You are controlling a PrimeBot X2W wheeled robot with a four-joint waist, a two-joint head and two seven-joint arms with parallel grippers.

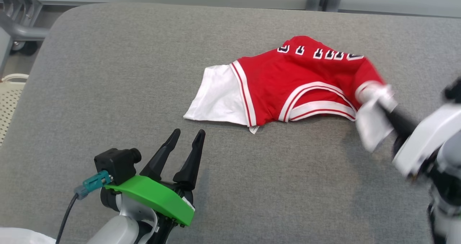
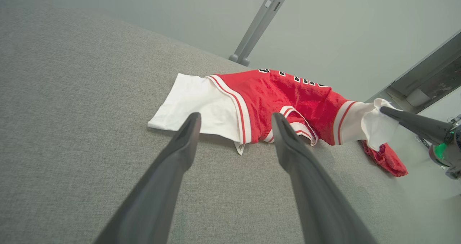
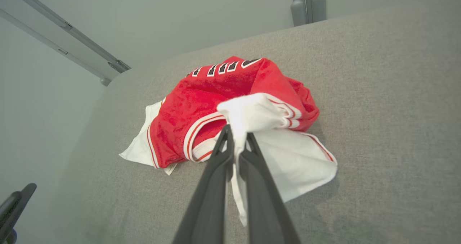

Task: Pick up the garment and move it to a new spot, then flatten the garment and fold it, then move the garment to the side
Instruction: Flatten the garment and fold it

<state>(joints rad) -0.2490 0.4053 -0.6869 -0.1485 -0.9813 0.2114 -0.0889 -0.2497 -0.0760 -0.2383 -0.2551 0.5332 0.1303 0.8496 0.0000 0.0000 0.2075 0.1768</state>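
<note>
Here, a red jersey (image 1: pixel 295 82) with white sleeves and striped trim is lying crumpled toward the far right of a grey fabric-covered table (image 1: pixel 108 93), its black-and-white lettering running along the side nearest the far edge. The right gripper (image 3: pixel 236 134) is pinching one white sleeve, its jaws all but closed on the cloth, and is holding that part raised off the surface while the rest of the jersey is resting on the table. The other white sleeve is spreading flat toward the robot's left. The left gripper (image 1: pixel 189 132) is hovering near the table's front, jaws standing wide apart and holding nothing, pointing toward the jersey and apart from it.
</note>
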